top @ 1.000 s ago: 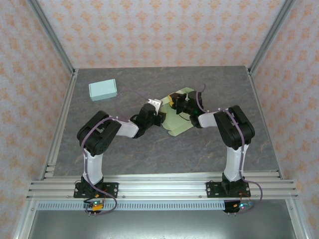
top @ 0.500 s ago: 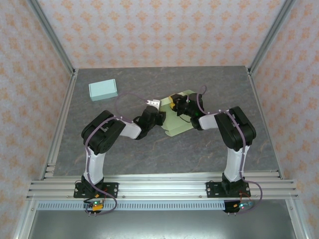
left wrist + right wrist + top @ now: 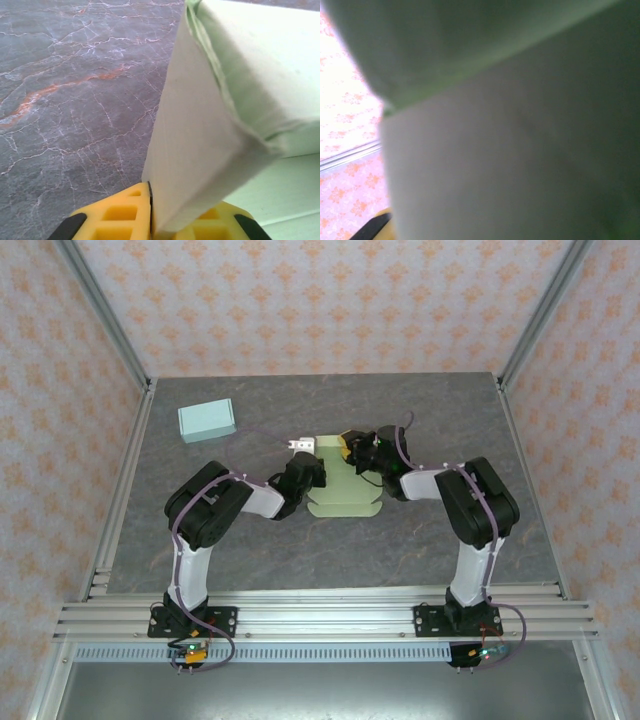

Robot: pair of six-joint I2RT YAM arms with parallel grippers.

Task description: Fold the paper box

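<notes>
Between the shut jaws of the left gripper (image 3: pixel 151 220) a paper box (image 3: pixel 200 150) wall stands pinched, mid-fold; the right gripper (image 3: pixel 354 448) opposite, grip untellable; next probably calls for creasing that wall inward

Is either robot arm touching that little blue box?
No, the blue box lies alone on the table, with bare surface all around it.

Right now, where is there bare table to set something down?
Bare table between the paper box and the near rail, along the right edge, and behind the blue box. Crowded at centre, where left hand and right hand work at the paper box.
</notes>
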